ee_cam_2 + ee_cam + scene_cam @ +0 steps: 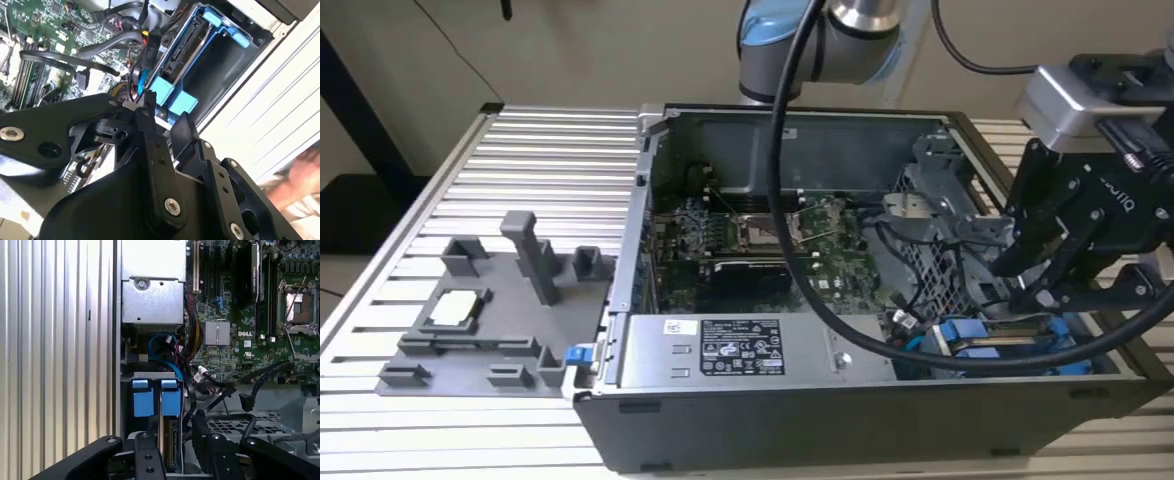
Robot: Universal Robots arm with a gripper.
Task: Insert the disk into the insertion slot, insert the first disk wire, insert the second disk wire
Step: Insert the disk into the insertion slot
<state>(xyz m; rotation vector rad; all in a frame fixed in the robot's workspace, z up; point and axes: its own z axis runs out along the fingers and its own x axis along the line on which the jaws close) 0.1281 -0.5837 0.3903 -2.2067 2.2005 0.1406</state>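
The slatted aluminium table (pixel 520 130) carries an open computer case (pixel 854 430) lying on its side, so everything inside can be reached from above. The green motherboard (pixel 761 230) fills the case's middle and the labelled power-supply box (pixel 734 350) sits at its six o'clock. At four o'clock is the insertion slot (pixel 987 345), with the disk (pixel 169 440) already standing on edge in it, its blue carrier tabs (pixel 143 399) facing up. The gripper (pixel 1027 283) hangs right over that end, fingers (pixel 146 455) spread either side and clamping nothing. A black cable connector (pixel 246 402) dangles loose nearby, seemingly unplugged.
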